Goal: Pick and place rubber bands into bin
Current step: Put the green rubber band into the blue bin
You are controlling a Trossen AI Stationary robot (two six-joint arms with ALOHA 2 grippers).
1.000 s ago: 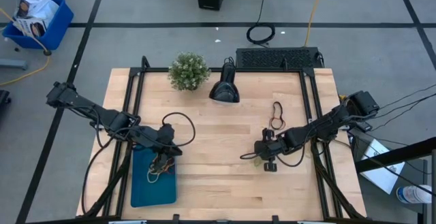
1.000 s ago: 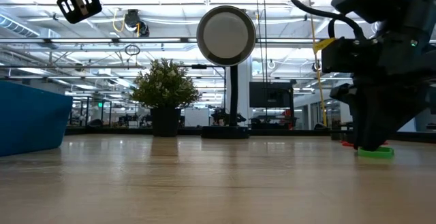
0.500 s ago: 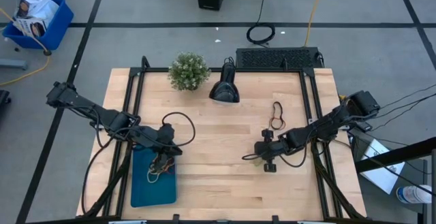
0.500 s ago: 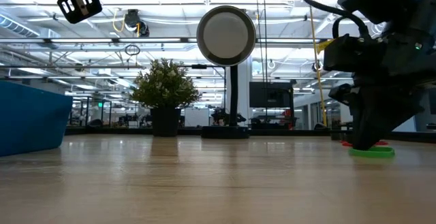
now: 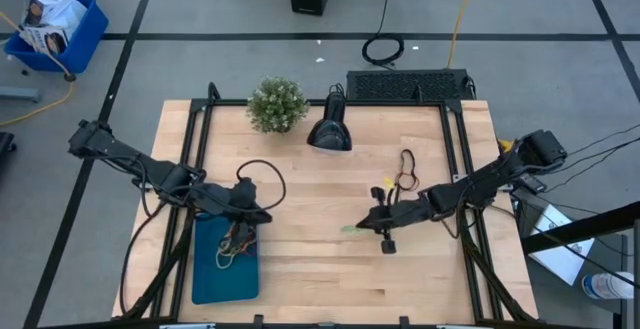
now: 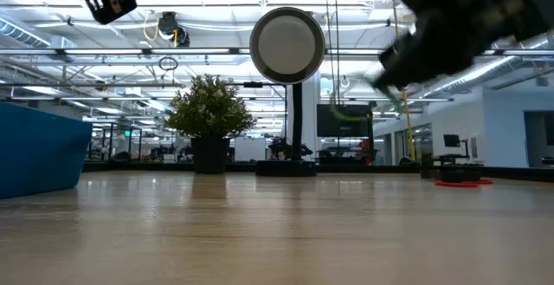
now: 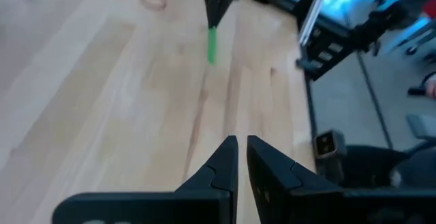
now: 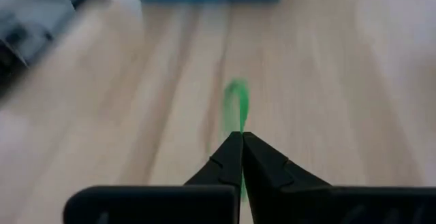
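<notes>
- The left gripper (image 5: 262, 218) hangs over the teal-blue bin (image 5: 206, 279), its fingers (image 7: 225, 159) nearly together, holding nothing visible.
- Thin rubber bands (image 5: 232, 248), tan and orange, lie tangled in the bin just below that gripper.
- The right gripper (image 5: 362, 225) is pinched on a thin green rubber band (image 8: 236, 112), a stretched loop dangling from its tips above the surface (image 5: 310, 269).
- Behind it, red and dark bands (image 5: 406, 172) lie on the surface.
</notes>
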